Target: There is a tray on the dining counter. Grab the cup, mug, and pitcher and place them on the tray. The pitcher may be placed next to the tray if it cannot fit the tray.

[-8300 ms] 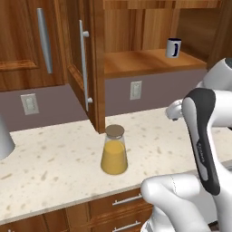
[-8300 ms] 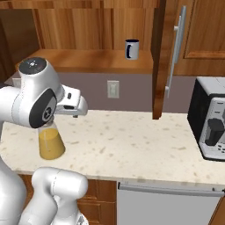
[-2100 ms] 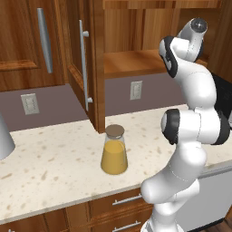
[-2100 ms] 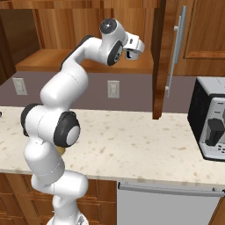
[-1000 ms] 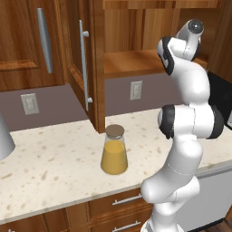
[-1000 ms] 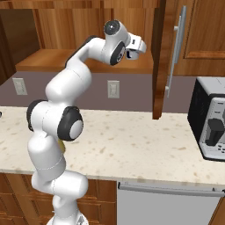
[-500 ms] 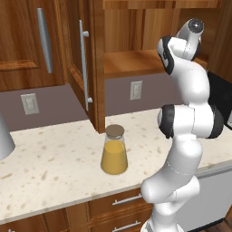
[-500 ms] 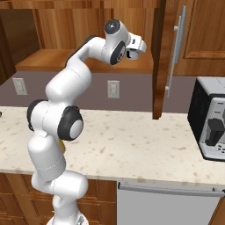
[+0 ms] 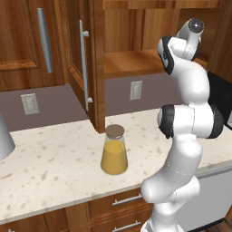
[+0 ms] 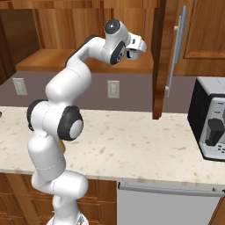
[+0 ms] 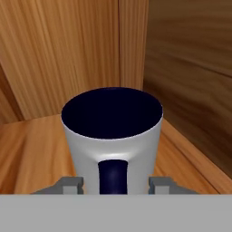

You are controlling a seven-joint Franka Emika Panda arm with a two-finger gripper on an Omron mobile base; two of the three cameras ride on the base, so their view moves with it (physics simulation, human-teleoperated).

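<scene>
Left base view shows the white arm rising from the lower right, stacked nearly upright, its upper links bent forward so the wrist reaches into the open wooden cabinet shelf point(image 9: 136, 61) above the counter point(image 9: 54, 167). Right base view has the same pose from the other side: the arm climbs from the lower left, elbows high, and the tool point(image 10: 132, 53) points to the right just over the shelf board, beside the hanging cabinet door point(image 10: 173, 52). Hand view looks along the tool at the mug point(image 11: 112, 136), which stands upright on the shelf in the back corner of the cabinet, its dark handle facing the camera and its dark inside open to view; the two finger tips point(image 11: 71, 183) sit low on either side of the mug's body, close to its walls, but whether they press on it I cannot tell. Back in the left base view, the pitcher point(image 9: 114, 150) stands upright on the counter below the cabinet, well apart from the tool. A coffee machine sits at the right end of the counter in the right base view.
</scene>
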